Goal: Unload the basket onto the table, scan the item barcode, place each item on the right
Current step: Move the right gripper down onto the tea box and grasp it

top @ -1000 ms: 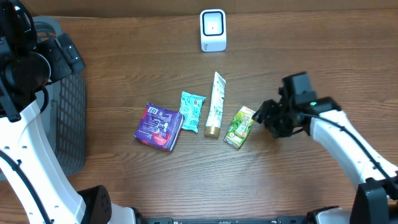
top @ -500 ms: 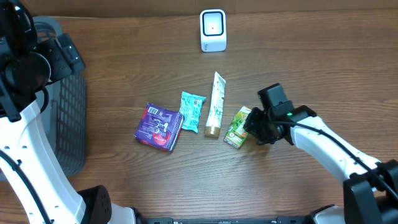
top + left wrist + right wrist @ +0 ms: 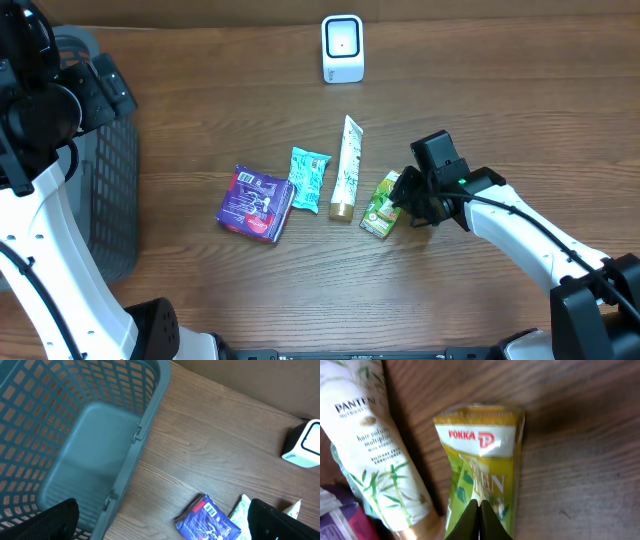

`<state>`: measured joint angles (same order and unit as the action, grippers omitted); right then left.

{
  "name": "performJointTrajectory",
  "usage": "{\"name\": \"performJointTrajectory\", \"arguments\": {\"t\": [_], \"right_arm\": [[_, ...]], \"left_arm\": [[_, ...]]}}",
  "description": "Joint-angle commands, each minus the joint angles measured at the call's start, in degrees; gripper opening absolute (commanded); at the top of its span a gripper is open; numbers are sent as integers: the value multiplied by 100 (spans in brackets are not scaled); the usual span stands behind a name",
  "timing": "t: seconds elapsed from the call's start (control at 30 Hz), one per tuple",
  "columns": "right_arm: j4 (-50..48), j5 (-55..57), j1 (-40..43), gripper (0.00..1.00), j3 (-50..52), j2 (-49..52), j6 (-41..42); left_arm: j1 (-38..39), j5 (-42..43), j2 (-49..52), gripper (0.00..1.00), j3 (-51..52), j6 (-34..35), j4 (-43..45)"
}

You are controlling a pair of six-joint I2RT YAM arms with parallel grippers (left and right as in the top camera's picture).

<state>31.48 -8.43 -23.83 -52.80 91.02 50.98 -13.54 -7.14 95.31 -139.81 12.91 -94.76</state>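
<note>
Right fingers (image 3: 472, 521) pinched together on the Pokka green tea carton (image 3: 383, 204).

Their dark tips meet against the carton's printed face with no gap between them; whether any of the pack is caught there cannot be told. The carton lies flat on the wooden counter (image 3: 500, 100), right of centre, just right of a Pantene tube (image 3: 347, 168), with a teal packet (image 3: 308, 179) and a purple packet (image 3: 256, 203) further left. A white scanner (image 3: 342, 48) stands at the far edge, well apart. Left fingers (image 3: 45, 522) are spread wide and empty, above the grey basket (image 3: 110, 180) at the left.
</note>
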Motion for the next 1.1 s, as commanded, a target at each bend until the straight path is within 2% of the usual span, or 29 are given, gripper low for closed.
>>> {"name": "performJointTrajectory", "arguments": {"t": [0.0, 0.13, 0.47, 1.07], "right_arm": [[-129, 505, -11, 4, -170, -2, -42], [-146, 815, -11, 4, -170, 39, -50], [-446, 667, -17, 4, -166, 621, -352], [-153, -131, 11, 4, -164, 1220, 507]], "left_arm": [[7, -33, 2, 100, 17, -48, 7], [4, -33, 4, 100, 17, -48, 7], [7, -33, 4, 100, 17, -48, 7], [7, -33, 4, 100, 17, -48, 7]]}}
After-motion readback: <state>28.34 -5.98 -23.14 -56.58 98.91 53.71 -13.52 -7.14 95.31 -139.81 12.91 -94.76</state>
